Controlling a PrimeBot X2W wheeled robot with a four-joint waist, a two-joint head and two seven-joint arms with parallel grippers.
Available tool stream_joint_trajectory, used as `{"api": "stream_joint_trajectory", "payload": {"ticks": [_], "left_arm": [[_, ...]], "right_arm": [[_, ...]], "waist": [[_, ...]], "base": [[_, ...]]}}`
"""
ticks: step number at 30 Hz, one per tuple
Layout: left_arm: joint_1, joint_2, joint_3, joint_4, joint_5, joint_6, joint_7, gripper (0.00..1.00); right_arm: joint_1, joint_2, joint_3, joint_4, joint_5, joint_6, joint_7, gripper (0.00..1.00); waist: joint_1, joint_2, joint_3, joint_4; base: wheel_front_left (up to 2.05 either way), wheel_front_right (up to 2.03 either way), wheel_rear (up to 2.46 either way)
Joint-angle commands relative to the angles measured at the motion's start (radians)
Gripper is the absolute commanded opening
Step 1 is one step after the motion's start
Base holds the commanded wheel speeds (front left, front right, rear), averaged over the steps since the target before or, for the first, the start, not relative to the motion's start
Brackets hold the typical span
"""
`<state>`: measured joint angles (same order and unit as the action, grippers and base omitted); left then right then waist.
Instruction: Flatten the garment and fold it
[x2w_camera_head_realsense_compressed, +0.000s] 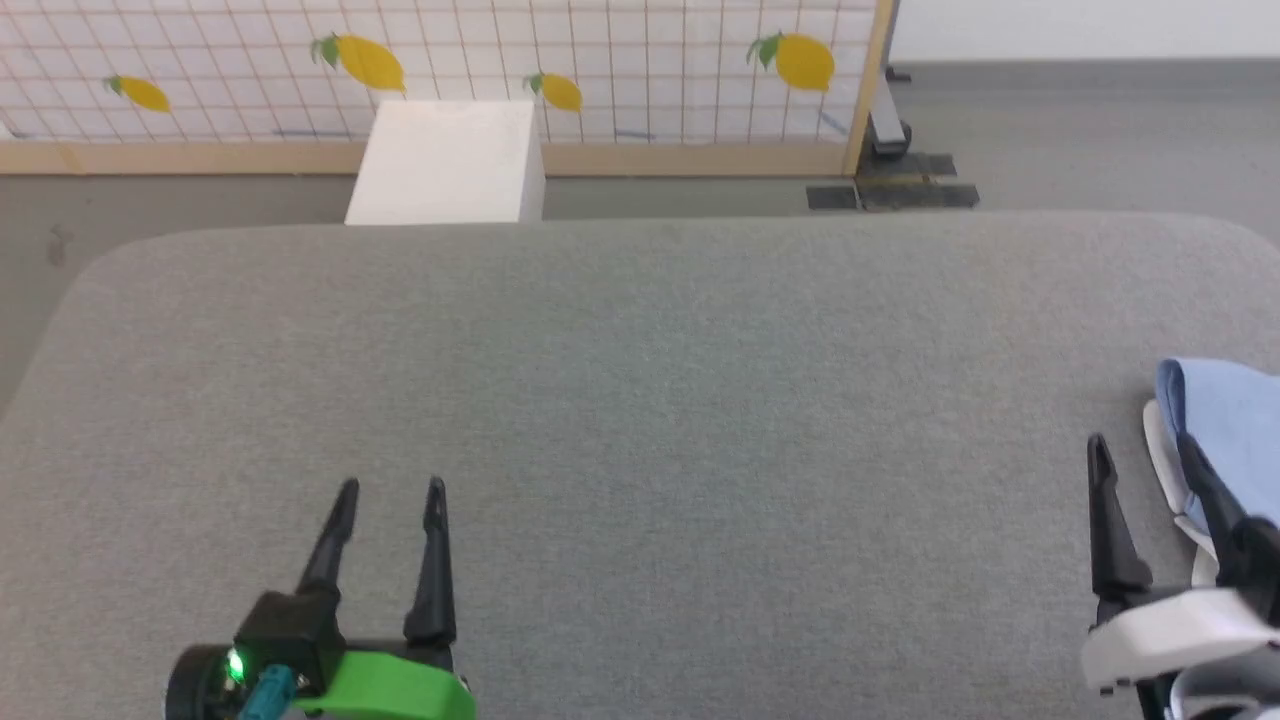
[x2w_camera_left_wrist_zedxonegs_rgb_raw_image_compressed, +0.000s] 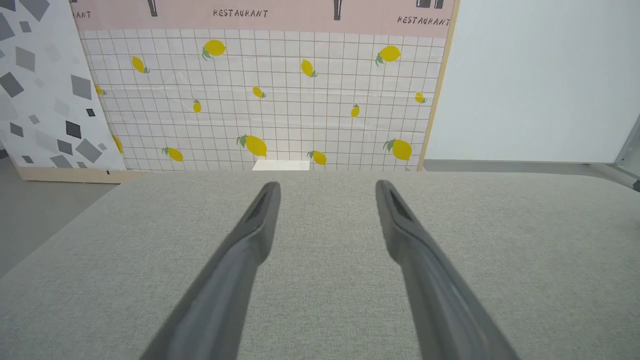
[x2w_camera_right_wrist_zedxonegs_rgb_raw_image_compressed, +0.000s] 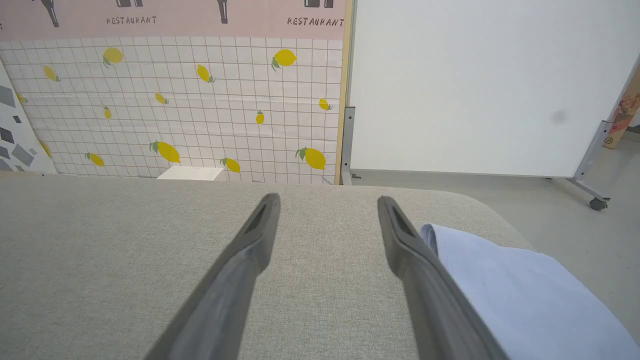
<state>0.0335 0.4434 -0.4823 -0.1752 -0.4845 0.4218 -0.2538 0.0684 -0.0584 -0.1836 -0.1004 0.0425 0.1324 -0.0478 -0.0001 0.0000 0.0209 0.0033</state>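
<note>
While the grey padded surface (x2w_camera_head_realsense_compressed: 640, 350) stretched wide between the two grippers in the head view, its far edge and rounded far corners gave onto grey floor, with a white box (x2w_camera_head_realsense_compressed: 445, 160) and a lemon-printed screen (x2w_camera_head_realsense_compressed: 600, 60) beyond. The left gripper (x2w_camera_head_realsense_compressed: 392, 487) hung low at the lower left, fingers spread and holding nothing. The right gripper (x2w_camera_head_realsense_compressed: 1141, 442) stood equally wide at the lower right. The garment (x2w_camera_head_realsense_compressed: 1225, 410) lay at the right frame edge, light blue with a white part along its left side, partly behind the right finger. In the left wrist view, the left gripper (x2w_camera_left_wrist_zedxonegs_rgb_raw_image_compressed: 326, 186) pointed across plain cloth toward the far edge. In the right wrist view, the right gripper (x2w_camera_right_wrist_zedxonegs_rgb_raw_image_compressed: 327, 200) gaped over the surface, and the garment (x2w_camera_right_wrist_zedxonegs_rgb_raw_image_compressed: 510, 290) lay smooth just beside its right finger, near the rounded right corner; whether they touched could not be told.
</note>
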Motion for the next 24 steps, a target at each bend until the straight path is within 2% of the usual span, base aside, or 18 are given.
{"api": "stream_joint_trajectory", "payload": {"ticks": [1,15,22,23,24], "left_arm": [[0.021,-0.01,0.002,0.007,-0.006,-0.012,-0.007,1.0],[0.065,-0.073,0.042,0.073,0.003,-0.091,-0.008,1.0],[0.072,-0.094,0.074,0.1,0.01,-0.106,-0.008,1.0],[0.055,-0.092,0.073,0.099,0.008,-0.101,-0.003,0.0],[0.054,-0.093,0.074,0.099,0.009,-0.101,-0.002,0.0]], "right_arm": [[0.025,0.004,0.002,0.006,-0.011,-0.002,-0.015,1.0],[0.055,0.008,0.024,0.12,0.048,-0.002,-0.082,1.0],[0.044,0.008,0.035,0.139,0.054,-0.002,-0.097,1.0],[0.055,0.006,0.033,0.138,0.047,0.0,-0.09,0.0],[0.055,0.006,0.033,0.138,0.046,0.0,-0.089,0.0]], "waist": [[0.0001,0.0,-0.019,0.019],[0.0001,0.0,-0.021,0.037],[0.0001,0.0,-0.021,0.033],[0.0001,0.0,-0.021,0.033],[0.0001,0.0,-0.021,0.033]], "base": [[0.0,0.0,0.0],[0.0,0.0,0.0],[0.0,0.0,0.0],[0.0,0.0,0.0],[0.0,0.0,0.0]]}}
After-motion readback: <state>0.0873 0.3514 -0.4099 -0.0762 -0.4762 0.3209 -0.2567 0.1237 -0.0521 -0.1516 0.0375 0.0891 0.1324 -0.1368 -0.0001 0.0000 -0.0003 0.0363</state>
